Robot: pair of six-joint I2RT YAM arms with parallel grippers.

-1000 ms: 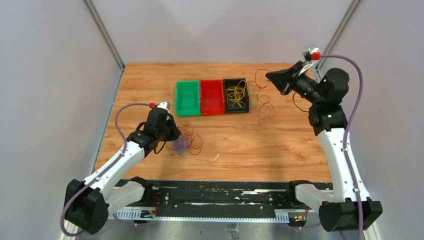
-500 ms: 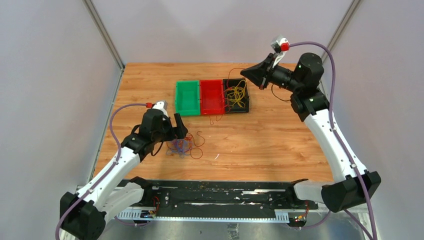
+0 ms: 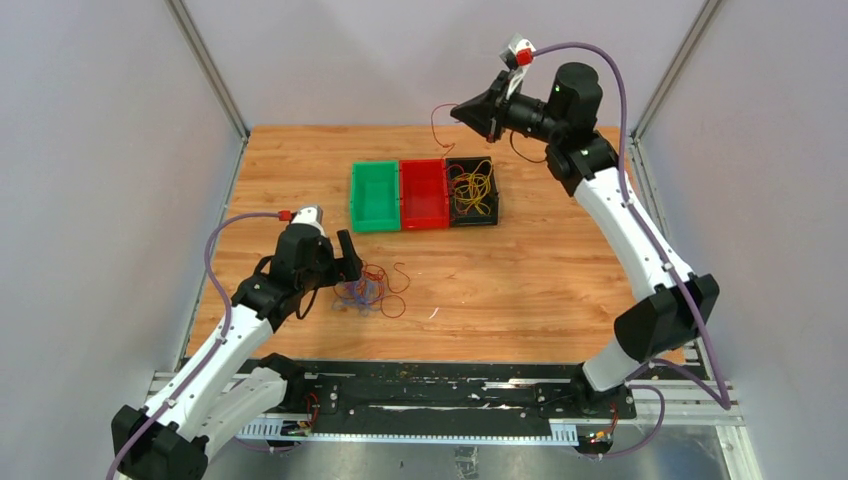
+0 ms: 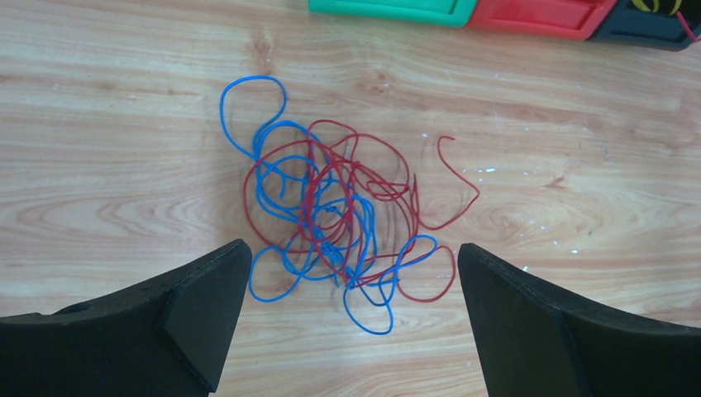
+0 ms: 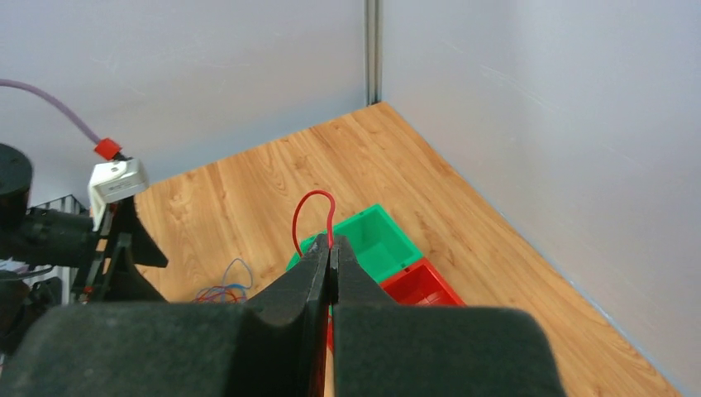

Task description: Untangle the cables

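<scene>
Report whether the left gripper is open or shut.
Open. The left gripper shows its fingers wide apart in the wrist view, the red and blue cables lying loose on the table between them.

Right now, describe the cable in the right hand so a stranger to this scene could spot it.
On the wooden table, find the black bin at the right end of the bin row; the right hand hangs shut, raised near it. The red cable is pinched there, a small loop poking out beyond the grip. Unlike the yellow cables in the bin, it is red and held in the air.
</scene>
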